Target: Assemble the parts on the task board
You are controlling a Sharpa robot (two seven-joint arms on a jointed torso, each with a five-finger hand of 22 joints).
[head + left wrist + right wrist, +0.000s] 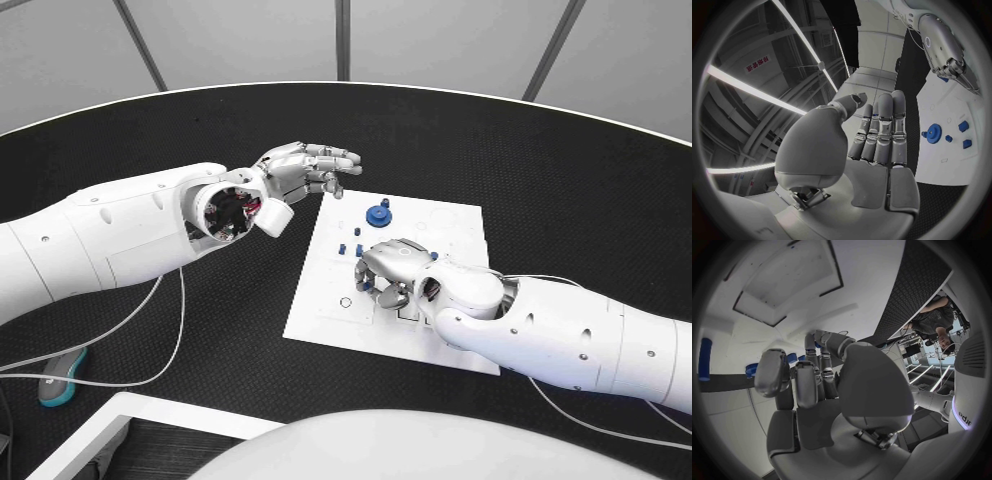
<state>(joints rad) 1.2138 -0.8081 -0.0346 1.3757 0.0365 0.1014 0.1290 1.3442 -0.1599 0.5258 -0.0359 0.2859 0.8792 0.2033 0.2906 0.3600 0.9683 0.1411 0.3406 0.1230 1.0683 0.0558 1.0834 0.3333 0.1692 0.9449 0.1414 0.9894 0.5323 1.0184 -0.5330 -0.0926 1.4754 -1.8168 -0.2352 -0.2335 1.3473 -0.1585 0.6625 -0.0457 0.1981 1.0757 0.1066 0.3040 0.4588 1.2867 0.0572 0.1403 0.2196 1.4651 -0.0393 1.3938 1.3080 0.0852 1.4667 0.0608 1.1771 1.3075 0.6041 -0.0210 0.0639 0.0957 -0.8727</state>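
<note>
Black table [173, 130] around task board [433, 215], right hand [397, 268] mid-board, left hand [303, 170] off-edge.

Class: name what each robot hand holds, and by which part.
Left hand holds nothing. Right hand hovers over the task board, fingers curled; any hold cannot be told.

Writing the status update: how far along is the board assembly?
Early, by the look of it. Done: one round blue part stands on the task board, possibly seated. In hand: the right hand is over the board's middle, above small blue parts; whether it grips one I cannot tell. The left hand hovers beside the board's far corner, holding nothing. Left: the loose small parts.
</note>
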